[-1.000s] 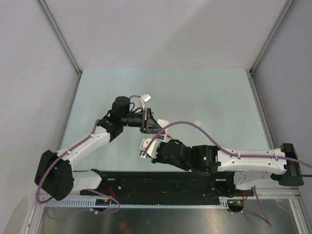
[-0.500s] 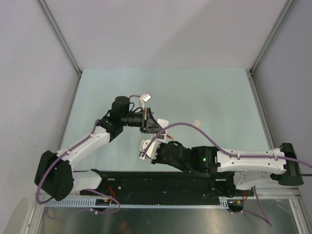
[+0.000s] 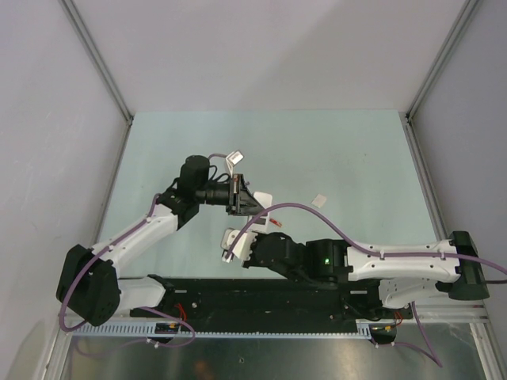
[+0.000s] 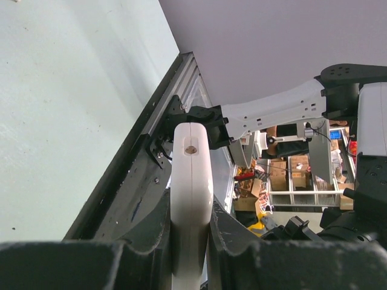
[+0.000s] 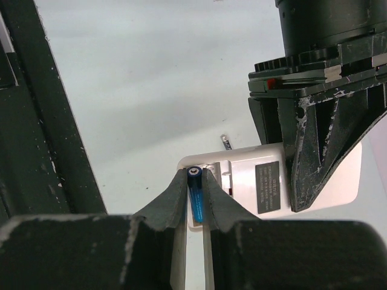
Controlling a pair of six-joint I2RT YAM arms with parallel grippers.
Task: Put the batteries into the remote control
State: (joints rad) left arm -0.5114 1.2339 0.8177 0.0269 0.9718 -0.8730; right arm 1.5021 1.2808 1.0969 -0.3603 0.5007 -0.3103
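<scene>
My left gripper [image 4: 191, 203] is shut on the white remote control [image 4: 191, 181], held edge-on above the table. From above, the remote control [image 3: 264, 197] juts out past the left gripper [image 3: 247, 203]. In the right wrist view the remote control [image 5: 314, 181] shows its plain back with an open compartment at its left end. My right gripper [image 5: 195, 173] is shut on a blue battery [image 5: 195, 192] whose tip sits at that compartment. A small red battery [image 3: 275, 224] lies on the table, and a thin dark one [image 5: 226, 142] lies just beyond the remote.
A small white cover piece [image 3: 319, 199] lies on the table to the right of the arms. The black base rail [image 3: 261, 297] runs along the near edge. Metal posts and pale walls close in the table's sides and back.
The right arm has shifted slightly left and toward the near edge while its gripper keeps the blue battery in place, uncovering the red battery on the table. The left arm holds still.
</scene>
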